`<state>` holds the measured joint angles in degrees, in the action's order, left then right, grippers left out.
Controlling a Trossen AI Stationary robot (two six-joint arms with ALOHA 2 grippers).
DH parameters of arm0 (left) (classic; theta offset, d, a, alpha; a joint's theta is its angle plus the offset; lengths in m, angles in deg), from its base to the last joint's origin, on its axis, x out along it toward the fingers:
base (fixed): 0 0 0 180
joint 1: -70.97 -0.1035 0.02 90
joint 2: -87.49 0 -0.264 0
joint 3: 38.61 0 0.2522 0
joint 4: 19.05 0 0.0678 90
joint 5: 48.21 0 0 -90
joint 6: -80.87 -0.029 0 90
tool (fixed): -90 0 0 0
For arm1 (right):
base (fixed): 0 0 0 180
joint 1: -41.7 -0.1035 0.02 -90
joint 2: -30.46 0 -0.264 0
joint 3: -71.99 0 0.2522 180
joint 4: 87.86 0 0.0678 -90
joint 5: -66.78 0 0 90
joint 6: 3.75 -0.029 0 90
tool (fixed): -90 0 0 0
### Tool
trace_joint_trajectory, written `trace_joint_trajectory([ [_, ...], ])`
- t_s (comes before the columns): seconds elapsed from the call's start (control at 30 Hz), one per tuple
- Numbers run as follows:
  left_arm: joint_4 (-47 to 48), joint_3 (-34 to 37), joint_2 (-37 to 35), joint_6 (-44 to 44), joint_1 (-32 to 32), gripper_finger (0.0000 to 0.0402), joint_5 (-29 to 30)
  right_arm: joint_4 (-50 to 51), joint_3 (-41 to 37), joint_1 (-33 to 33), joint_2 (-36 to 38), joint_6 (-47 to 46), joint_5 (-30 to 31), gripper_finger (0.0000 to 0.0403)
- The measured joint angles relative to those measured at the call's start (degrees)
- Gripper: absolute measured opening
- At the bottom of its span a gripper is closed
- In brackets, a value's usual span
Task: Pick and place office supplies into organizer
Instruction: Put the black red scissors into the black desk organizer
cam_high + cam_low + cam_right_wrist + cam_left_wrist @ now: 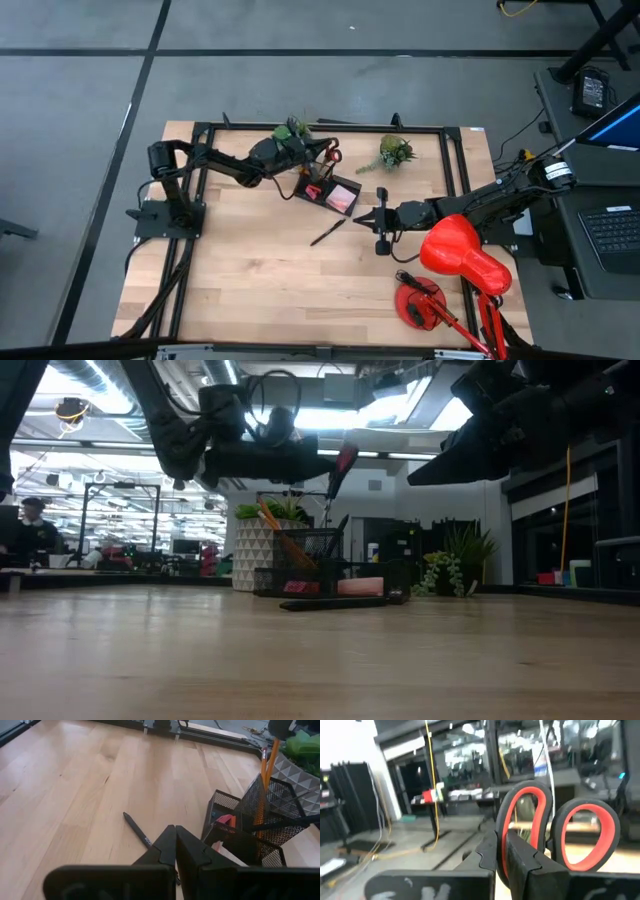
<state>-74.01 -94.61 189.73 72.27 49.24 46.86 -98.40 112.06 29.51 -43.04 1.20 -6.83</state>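
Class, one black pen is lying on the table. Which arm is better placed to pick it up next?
Probably the right: its pincer, shut and empty, hovers beside the pen. The left pincer grips the scissors above the organizer.

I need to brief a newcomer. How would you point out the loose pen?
Start at the black mesh organizer on the wooden table. Just in front of it, apart from it, one black pen lies flat on bare wood, the only supply not in the organizer or a hand.

organizer (322, 187) sits toward the table's (250, 270) back middle, one plant (291, 130) right behind it, another plant (393, 152) off to its right; pen (327, 232) lies on the table just in front; lamp (455, 265) at front right
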Motion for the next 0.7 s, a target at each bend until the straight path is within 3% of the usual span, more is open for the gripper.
trace_joint_trajectory([
  [0.7,4.64,0.0,0.02,-1.13,1.11,0.0012,1.33,0.2,0.0,0.0,0.0,-0.35,0.0,0.001],
])
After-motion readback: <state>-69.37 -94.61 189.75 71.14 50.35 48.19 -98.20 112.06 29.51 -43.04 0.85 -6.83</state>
